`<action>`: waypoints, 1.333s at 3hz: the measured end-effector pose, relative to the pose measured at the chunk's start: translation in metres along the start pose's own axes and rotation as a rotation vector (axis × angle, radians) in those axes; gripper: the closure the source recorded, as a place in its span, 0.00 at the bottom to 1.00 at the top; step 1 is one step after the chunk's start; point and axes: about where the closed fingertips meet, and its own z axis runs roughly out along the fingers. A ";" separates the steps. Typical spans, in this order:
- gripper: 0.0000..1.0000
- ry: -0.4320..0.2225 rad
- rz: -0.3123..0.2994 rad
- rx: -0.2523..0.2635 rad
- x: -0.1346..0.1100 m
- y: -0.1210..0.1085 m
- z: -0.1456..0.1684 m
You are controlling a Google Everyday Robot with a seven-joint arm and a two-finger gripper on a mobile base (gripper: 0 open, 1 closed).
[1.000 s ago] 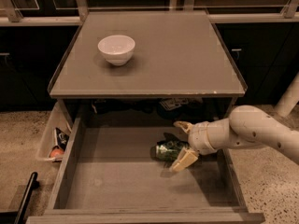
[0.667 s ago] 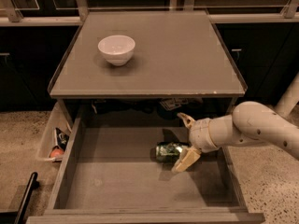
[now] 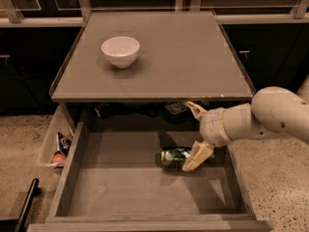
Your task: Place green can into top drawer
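The green can (image 3: 174, 157) lies on its side on the flat bottom of the open top drawer (image 3: 120, 187), right of the middle. My gripper (image 3: 196, 133) hangs over the drawer's right part, just right of and above the can. It is open, and its pale fingers (image 3: 199, 154) are spread wide and hold nothing. The lower fingertip overlaps the can's right end in this view. I cannot tell whether it touches the can.
A white round bowl (image 3: 120, 50) stands on the grey cabinet top (image 3: 193, 57). A narrow pale plastic bin (image 3: 56, 146) with colourful small items hangs at the drawer's left side. A black bar (image 3: 26, 204) leans at the lower left. The floor is speckled.
My gripper has risen and drawn a little to the right, away from the can. The can stays lying in the drawer where it was.
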 end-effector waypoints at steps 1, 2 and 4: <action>0.00 0.029 -0.087 0.050 -0.026 -0.020 -0.031; 0.00 0.030 -0.095 0.053 -0.028 -0.022 -0.033; 0.00 -0.016 -0.134 0.090 -0.042 -0.077 -0.058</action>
